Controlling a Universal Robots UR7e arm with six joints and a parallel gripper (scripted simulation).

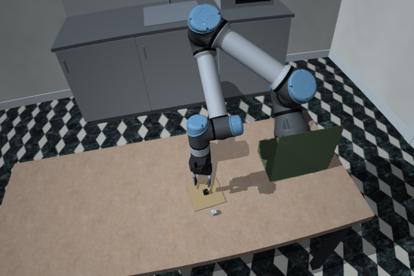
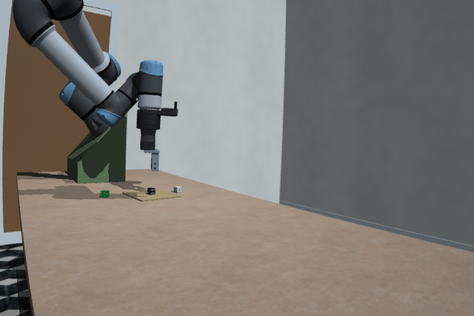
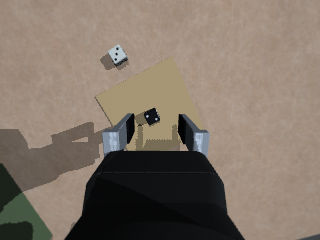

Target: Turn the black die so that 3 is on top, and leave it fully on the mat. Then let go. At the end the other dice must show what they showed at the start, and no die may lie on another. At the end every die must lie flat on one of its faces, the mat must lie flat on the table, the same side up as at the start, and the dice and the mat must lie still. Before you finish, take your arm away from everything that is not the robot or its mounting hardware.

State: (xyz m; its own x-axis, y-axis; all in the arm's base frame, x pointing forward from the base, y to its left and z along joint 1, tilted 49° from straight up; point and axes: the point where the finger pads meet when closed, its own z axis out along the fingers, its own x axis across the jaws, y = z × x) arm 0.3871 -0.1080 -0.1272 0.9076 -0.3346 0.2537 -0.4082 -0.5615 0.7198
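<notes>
The black die [image 1: 206, 192] [image 2: 151, 190] [image 3: 152, 117] lies flat on the tan mat [image 1: 200, 200] [image 2: 162, 195] [image 3: 150, 87], near the mat's middle. In the wrist view its top face seems to show two white pips. My gripper [image 1: 200, 183] [image 2: 154, 168] [image 3: 156, 122] is open and empty. It points straight down and hangs a little above the black die, with one finger to each side of it. A white die [image 1: 214, 212] [image 2: 177, 189] [image 3: 117, 55] lies on the table just off the mat. A green die [image 2: 104, 193] lies on the table on the mat's other side.
The green slanted block [image 1: 301, 156] [image 2: 97, 159] [image 3: 17, 222] that bears the arm's base stands at the table's back right. The arm's shadow falls on the table between the block and the mat. A kitchen counter stands behind the table.
</notes>
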